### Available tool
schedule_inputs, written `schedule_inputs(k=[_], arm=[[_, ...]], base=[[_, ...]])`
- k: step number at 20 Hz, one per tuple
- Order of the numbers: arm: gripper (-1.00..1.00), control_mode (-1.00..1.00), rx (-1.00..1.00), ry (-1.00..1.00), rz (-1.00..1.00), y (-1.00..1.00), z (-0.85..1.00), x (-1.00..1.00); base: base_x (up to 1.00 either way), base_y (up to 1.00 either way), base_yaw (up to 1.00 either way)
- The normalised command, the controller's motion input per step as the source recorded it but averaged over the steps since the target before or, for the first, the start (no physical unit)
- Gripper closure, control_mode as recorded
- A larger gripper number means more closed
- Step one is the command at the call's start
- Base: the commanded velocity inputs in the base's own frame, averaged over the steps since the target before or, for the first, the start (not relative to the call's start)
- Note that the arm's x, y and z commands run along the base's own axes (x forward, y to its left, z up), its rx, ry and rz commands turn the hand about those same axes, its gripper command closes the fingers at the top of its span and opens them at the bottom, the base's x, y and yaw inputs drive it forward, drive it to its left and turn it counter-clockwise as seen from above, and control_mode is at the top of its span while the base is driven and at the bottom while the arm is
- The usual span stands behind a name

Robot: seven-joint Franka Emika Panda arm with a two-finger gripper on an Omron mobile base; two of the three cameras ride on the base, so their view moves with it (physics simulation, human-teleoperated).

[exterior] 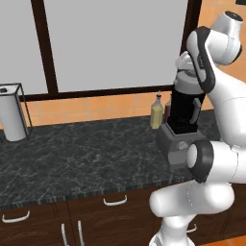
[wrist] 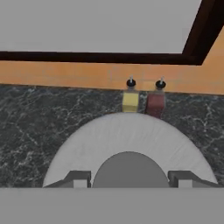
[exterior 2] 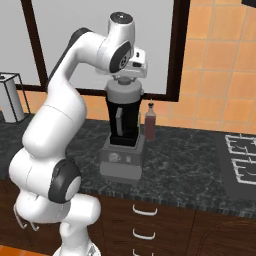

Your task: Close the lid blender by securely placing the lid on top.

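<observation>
Your pincer (wrist: 129,178) sits right over the lid (wrist: 129,140), tips either side of its knob; grip can't be told. Lid's atop the blender (exterior 2: 122,137) jar on the surface (exterior: 86,153), w/ yellow bottle (wrist: 130,101) & red bottle (wrist: 155,103) behind.

obstacles: 2 bottles (wrist: 130,101) behind blender (exterior 2: 123,145) | countertop (exterior: 72,153) left open

The blender (exterior 2: 123,137) stands upright on the dark marble countertop (exterior 2: 190,165), its black jar with a side handle on a boxy grey base with front knobs. The light-grey domed lid (exterior 2: 123,89) sits level on top of the jar.
</observation>
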Motion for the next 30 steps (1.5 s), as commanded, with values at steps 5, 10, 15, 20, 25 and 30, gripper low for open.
schedule_inputs(k=[5,10,15,20,25,30], arm=[[1.00,-1.00,-0.04,0.22,0.00,0.07,-0.32,0.03],[1.00,-1.00,-0.06,0.06,0.00,0.04,-0.54,0.00],[-1.00,-1.00,-0.02,0.00,0.00,0.02,-0.22,-0.03],[-1.00,-1.00,0.00,0.00,0.00,0.00,0.00,-0.24],[-1.00,-1.00,0.00,0.00,0.00,0.00,0.00,-0.34],[-1.00,-1.00,0.00,-0.03,0.00,-0.05,0.00,-0.87]], base=[[0.00,0.00,0.00],[0.00,0.00,0.00],[0.00,0.00,0.00],[0.00,0.00,0.00],[0.00,0.00,0.00],[0.00,0.00,0.00]])
